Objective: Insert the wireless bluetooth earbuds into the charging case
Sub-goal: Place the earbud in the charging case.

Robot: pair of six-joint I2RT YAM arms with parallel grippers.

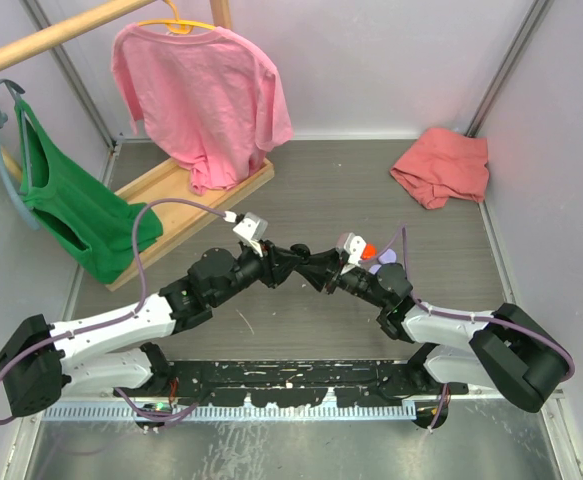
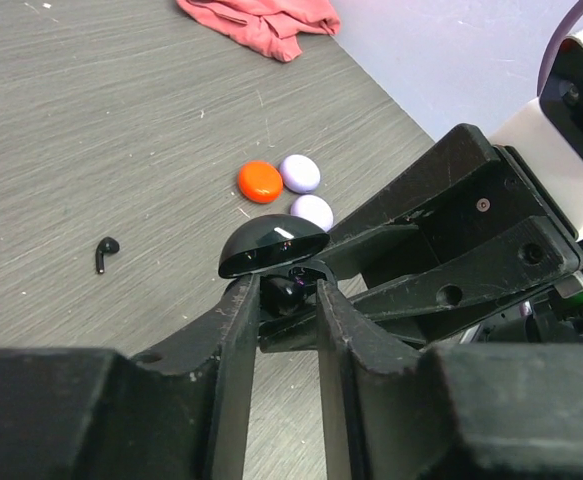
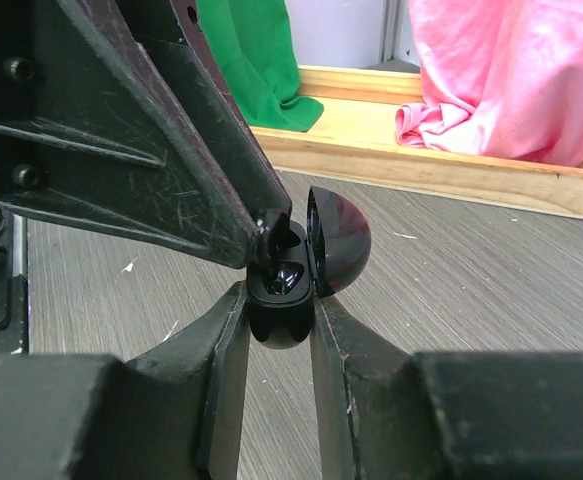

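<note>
My right gripper (image 3: 279, 300) is shut on the base of a black charging case (image 3: 281, 305), which it holds off the table with the domed lid (image 3: 338, 242) swung open. My left gripper (image 2: 286, 295) reaches in from the other side, its jaws a narrow gap apart at the case's well. A black earbud (image 3: 289, 272) lies in that well between the left fingertips (image 3: 264, 243). Whether they still pinch it does not show. A second black earbud (image 2: 105, 252) lies loose on the table to the left. In the top view both grippers (image 1: 323, 270) meet mid-table.
An orange round case (image 2: 261, 181) and two lilac ones (image 2: 300, 173) (image 2: 312, 210) lie on the table just beyond the held case. A wooden rack base (image 1: 186, 190) with a pink shirt (image 1: 206, 95) and a green cloth (image 1: 71, 210) stands back left. A red cloth (image 1: 441, 165) lies back right.
</note>
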